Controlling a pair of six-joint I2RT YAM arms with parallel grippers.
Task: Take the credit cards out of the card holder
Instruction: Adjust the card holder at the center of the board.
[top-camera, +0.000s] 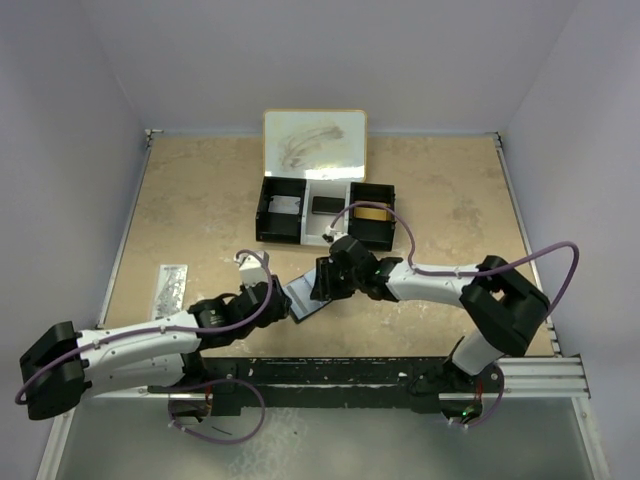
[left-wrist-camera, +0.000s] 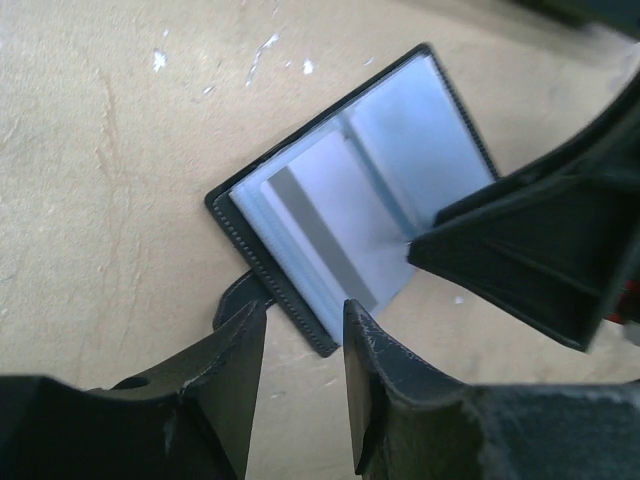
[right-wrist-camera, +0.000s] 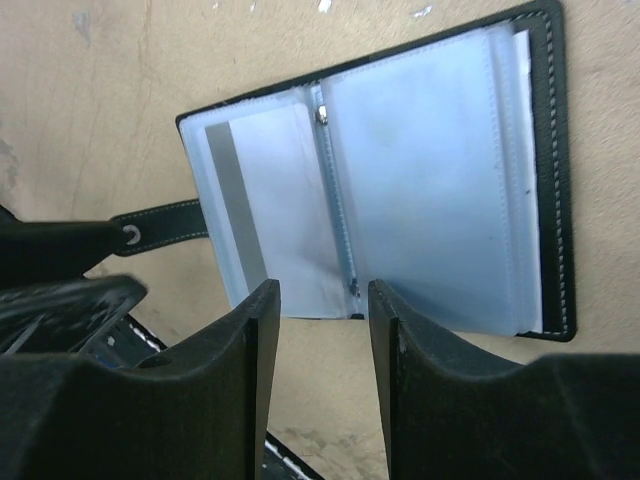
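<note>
A small black leather-like bifold card holder (right-wrist-camera: 430, 180) lies open on the beige worktop (top-camera: 200, 200), near the middle of the near edge, its shiny grey-blue pockets facing up. A pale card with a grey stripe (right-wrist-camera: 232, 200) sits in one pocket, on the side with the snap tab (right-wrist-camera: 165, 226). The left gripper (left-wrist-camera: 300, 335) hangs at that edge, its jaws narrowly apart and holding nothing. The right gripper (right-wrist-camera: 318, 310), moderately parted, has a fingertip on the pocket page. A black-and-white three-compartment tray (top-camera: 272, 215) stands well behind the holder, toward the far edge.
</note>
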